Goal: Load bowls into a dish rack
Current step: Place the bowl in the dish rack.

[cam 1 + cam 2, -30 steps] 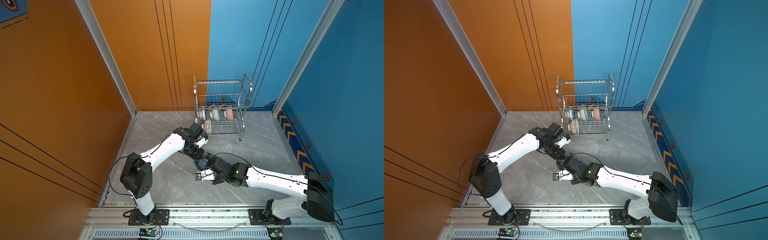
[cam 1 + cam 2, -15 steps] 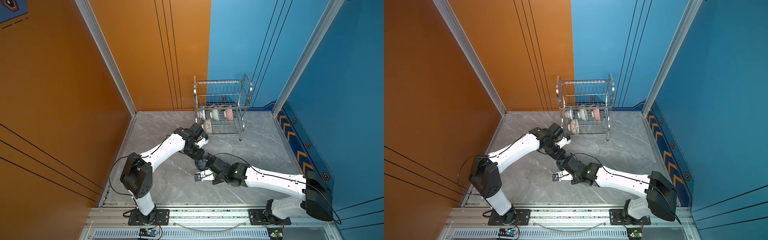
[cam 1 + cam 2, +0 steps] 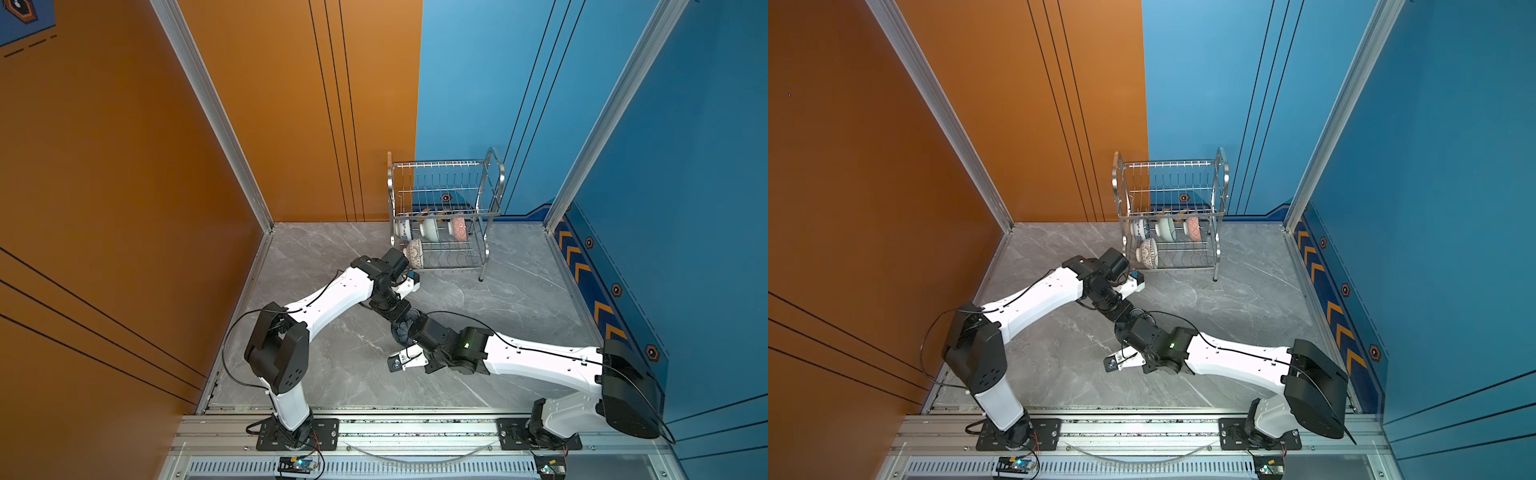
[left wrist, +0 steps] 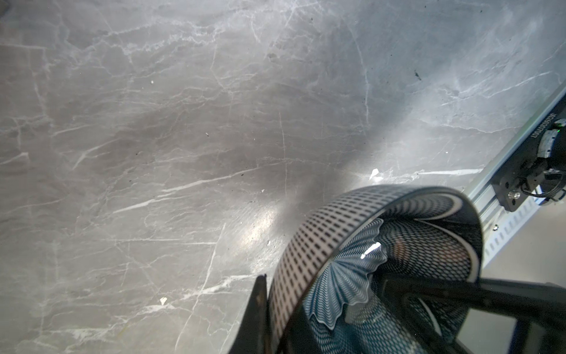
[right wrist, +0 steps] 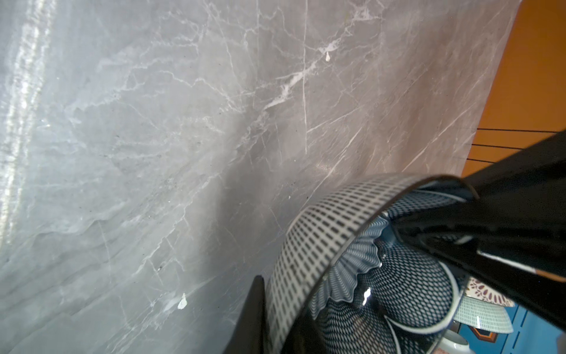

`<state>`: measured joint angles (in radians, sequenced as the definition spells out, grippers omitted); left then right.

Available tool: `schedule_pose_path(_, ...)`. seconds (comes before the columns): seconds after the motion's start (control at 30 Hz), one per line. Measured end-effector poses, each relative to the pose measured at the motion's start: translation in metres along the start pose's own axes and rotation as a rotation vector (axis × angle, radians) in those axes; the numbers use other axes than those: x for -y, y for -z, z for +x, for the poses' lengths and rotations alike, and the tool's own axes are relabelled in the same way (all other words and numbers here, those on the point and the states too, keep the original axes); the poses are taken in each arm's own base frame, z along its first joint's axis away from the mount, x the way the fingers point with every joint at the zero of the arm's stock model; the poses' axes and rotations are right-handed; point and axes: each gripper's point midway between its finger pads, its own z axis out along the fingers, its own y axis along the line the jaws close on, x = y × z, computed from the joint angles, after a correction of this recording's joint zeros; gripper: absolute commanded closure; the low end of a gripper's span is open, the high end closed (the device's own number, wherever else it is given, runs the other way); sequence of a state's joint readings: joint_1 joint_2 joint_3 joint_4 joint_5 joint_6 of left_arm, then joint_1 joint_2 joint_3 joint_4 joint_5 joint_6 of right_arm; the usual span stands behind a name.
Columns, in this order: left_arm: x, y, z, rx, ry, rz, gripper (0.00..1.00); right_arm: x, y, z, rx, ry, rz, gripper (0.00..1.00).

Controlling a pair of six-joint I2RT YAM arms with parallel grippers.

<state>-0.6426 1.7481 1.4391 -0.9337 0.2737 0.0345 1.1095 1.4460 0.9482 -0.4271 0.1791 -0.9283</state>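
Navy bowl (image 3: 400, 332) apparently in left end effector (image 3: 397, 316)

Navy bowl (image 4: 306, 245): I read white outside with dark dash grid; inside navy mesh petals edged white, pale blue scalloped centre. Rack (image 3: 436, 163) shiny silver. Floral bowl (image 3: 402, 227) blue on white, mint bowl (image 3: 430, 228) pale green, red bowl (image 3: 458, 228) pinkish, lattice bowl (image 3: 414, 254) white, fine-patterned. Floor (image 3: 519, 299) grey marble, white veins.

White-shelled arms (image 3: 328, 299) with black joints (image 3: 278, 353) and looping black cables (image 3: 223, 353).
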Motion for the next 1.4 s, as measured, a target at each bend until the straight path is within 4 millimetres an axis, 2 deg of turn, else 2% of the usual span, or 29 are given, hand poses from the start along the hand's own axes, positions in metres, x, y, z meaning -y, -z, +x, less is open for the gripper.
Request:
schedule_pose_path(0.17,0.002,-0.001,0.0,-0.003,-0.008,0.001,0.98,-0.003,0.0,0.0,0.001,0.011,-0.014,0.94)
schedule_pose_path(0.43,0.006,-0.001,0.001,-0.005,-0.006,0.028,0.78,-0.007,0.0,0.003,-0.005,0.011,-0.035,0.97)
schedule_pose_path(0.73,0.01,-0.001,0.001,-0.005,-0.008,0.048,0.63,-0.009,-0.001,0.007,-0.013,0.004,-0.051,0.99)
schedule_pose_path(1.03,0.01,-0.001,0.001,-0.005,-0.008,0.048,0.6,-0.01,-0.004,0.01,-0.003,-0.044,-0.074,1.0)
schedule_pose_path(1.4,0.011,0.004,-0.002,0.019,-0.011,0.049,0.59,-0.023,-0.013,0.018,-0.016,-0.115,-0.12,1.0)
